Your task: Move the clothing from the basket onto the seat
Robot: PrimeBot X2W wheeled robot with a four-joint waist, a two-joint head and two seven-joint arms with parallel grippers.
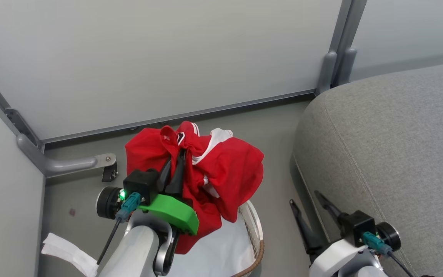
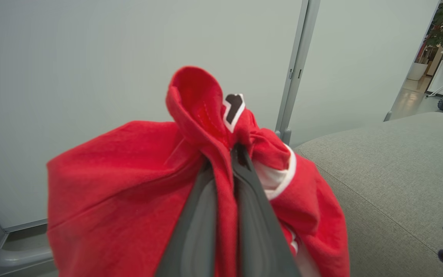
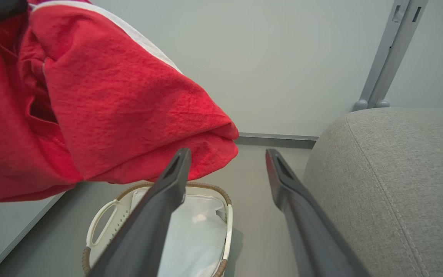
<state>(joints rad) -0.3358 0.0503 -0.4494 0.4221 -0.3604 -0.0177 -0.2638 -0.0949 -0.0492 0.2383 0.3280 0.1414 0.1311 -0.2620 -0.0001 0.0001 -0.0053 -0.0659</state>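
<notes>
**Holding the red clothing over the basket, left of the seat**

Item 1. Clothing [image 1: 225,169]: red, with white stripes and trim. It is bunched into a loose bundle and hangs from my left gripper [image 1: 176,156]. A knot of fabric with a dark printed patch stands up past the fingertips, on the far side. The rest drapes down on both sides of the fingers, more of it to the right. The bundle is over the basket [image 1: 258,231]. I cannot tell whether its lowest folds touch the liner [image 1: 221,250].

Item 2. Left gripper: both fingers are pressed together on a pinch of the red fabric, with cloth wedged between them.

Item 3. Right gripper [image 1: 304,198]: the fingers are spread apart with nothing between them. It sits near the seat's left edge, to the right of the basket and well apart from the clothing.

Item 4. Basket: white, with a brown woven rim and a side handle, standing on the grey floor [image 1: 275,127]. Its white liner is showing.

Item 5. Seat [image 1: 390,146]: a grey upholstered cushion with a stitched seam, to the right of the basket. The clothing is apart from it, to its left.

Item 6. Wall panels [image 1: 167,57]: pale, on the far and left sides.
</notes>
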